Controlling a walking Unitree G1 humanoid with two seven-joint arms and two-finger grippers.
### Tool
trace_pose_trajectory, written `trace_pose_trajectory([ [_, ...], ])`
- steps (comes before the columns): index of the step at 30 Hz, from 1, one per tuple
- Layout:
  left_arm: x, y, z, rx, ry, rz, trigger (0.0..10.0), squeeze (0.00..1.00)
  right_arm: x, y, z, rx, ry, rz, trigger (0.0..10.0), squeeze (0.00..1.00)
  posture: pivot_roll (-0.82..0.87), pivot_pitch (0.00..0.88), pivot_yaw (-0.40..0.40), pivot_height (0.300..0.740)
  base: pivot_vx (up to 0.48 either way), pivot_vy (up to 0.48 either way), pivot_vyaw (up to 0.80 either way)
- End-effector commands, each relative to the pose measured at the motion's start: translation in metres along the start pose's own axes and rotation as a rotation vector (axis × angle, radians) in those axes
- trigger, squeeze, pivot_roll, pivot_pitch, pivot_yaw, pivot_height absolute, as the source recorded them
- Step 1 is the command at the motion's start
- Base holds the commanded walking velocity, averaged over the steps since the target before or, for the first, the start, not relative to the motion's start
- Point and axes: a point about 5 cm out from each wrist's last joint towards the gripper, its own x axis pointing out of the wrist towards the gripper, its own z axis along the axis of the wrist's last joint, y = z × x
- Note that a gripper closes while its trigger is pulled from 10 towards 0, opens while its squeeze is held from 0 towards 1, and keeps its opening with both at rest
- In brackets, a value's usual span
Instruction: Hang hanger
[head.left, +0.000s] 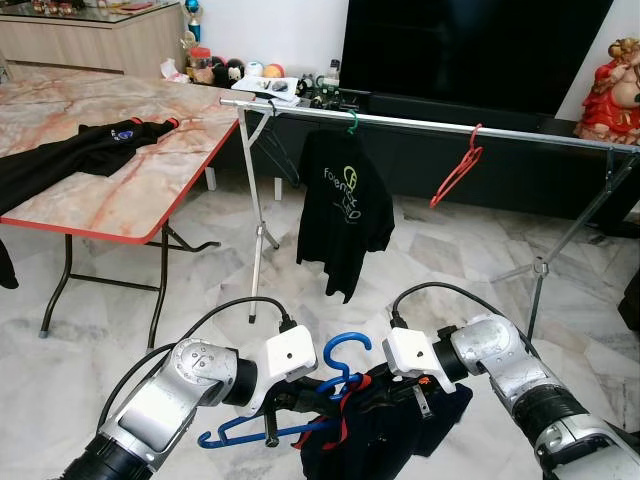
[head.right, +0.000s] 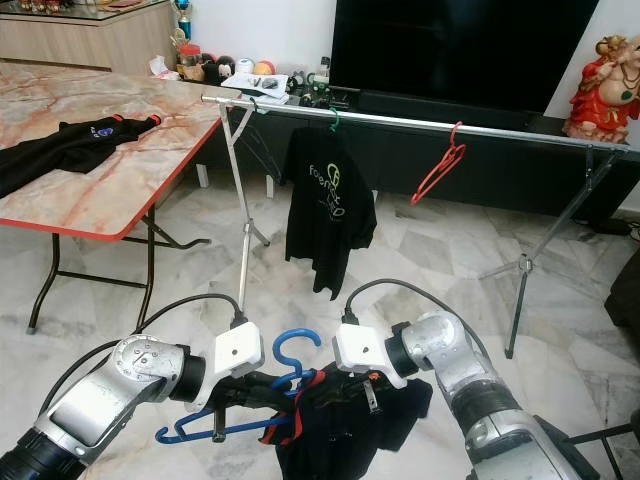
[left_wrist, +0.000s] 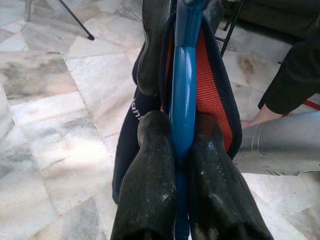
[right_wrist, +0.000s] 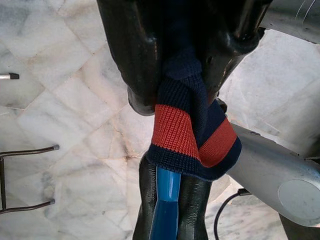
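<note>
My left gripper (left_wrist: 181, 125) is shut on a blue plastic hanger (left_wrist: 183, 75), low in front of me, hook (head.left: 347, 337) up. A black shirt (head.left: 390, 440) with a red-and-navy ribbed collar (right_wrist: 175, 130) is draped over the hanger. My right gripper (right_wrist: 180, 95) is shut on that collar, just above the left gripper's fingers (right_wrist: 192, 200). Both grippers meet close together well above the floor. Ahead stands a metal clothes rail (head.left: 540, 135), higher than the hanger.
On the rail hang a black T-shirt (head.left: 345, 210) on a green hanger (head.left: 352, 122) and a bare red hanger (head.left: 458, 168). A marble-top folding table (head.left: 130, 180) with a black garment (head.left: 90, 150) stands to the left. The rail's legs (head.left: 255, 220) rest on marble floor.
</note>
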Motion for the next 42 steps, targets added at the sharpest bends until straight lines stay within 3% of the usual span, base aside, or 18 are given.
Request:
trace_pose_trajectory([
  [1, -0.001, 0.003, 0.017, 0.078, -0.042, 0.006, 10.0, 0.00, -0.001, -0.002, 0.002, 0.003, -0.011, -0.001, 0.0, 0.00, 0.18, 0.021, -0.104, 0.740, 0.000, 0.000, 0.00],
  [15, -0.001, 0.006, 0.017, 0.089, -0.041, 0.027, 10.0, 0.00, -0.001, 0.001, -0.001, 0.011, 0.000, 0.018, 0.0, 0.00, 0.17, 0.000, -0.091, 0.740, 0.000, 0.000, 0.00],
  [16, -0.002, 0.006, 0.017, 0.086, -0.042, 0.022, 10.0, 0.41, -0.001, 0.001, -0.001, 0.013, 0.001, 0.015, 0.0, 0.00, 0.17, 0.000, -0.091, 0.740, 0.000, 0.000, 0.00],
  [17, -0.002, 0.005, 0.017, 0.084, -0.042, 0.017, 10.0, 0.58, -0.001, 0.002, -0.002, 0.014, 0.004, 0.012, 0.0, 0.00, 0.17, 0.000, -0.088, 0.740, 0.000, 0.000, 0.00],
  [18, -0.004, 0.004, 0.016, 0.082, -0.035, 0.005, 10.0, 1.00, -0.001, 0.003, -0.004, 0.018, 0.010, 0.008, 0.0, 0.00, 0.17, 0.000, -0.085, 0.740, 0.000, 0.000, 0.00],
  [30, -0.022, 0.003, 0.007, 0.064, 0.016, -0.031, 10.0, 1.00, -0.005, 0.009, -0.020, 0.059, 0.067, -0.036, 0.0, 0.00, 0.17, 0.000, -0.076, 0.740, 0.000, 0.000, 0.00],
  [35, -0.052, 0.015, -0.006, 0.000, 0.013, 0.156, 10.0, 1.00, -0.014, 0.008, -0.030, 0.085, 0.112, -0.157, 0.0, 0.00, 0.18, 0.000, -0.074, 0.740, 0.000, 0.000, 0.00],
  [36, -0.052, 0.015, -0.006, 0.000, 0.013, 0.156, 10.0, 1.00, -0.014, 0.008, -0.030, 0.085, 0.112, -0.157, 0.0, 0.00, 0.18, 0.000, -0.074, 0.740, 0.000, 0.000, 0.00],
  [37, -0.063, 0.014, -0.014, -0.043, 0.007, 0.217, 10.0, 1.00, -0.019, 0.005, -0.032, 0.101, 0.103, -0.225, 0.0, 0.00, 0.18, 0.000, -0.076, 0.740, 0.000, 0.000, 0.00],
  [42, -0.084, 0.006, -0.042, -0.166, 0.029, 0.337, 10.0, 1.00, -0.037, -0.008, -0.027, 0.120, 0.063, -0.412, 0.0, 0.00, 0.19, 0.000, -0.088, 0.740, 0.000, 0.000, 0.00],
])
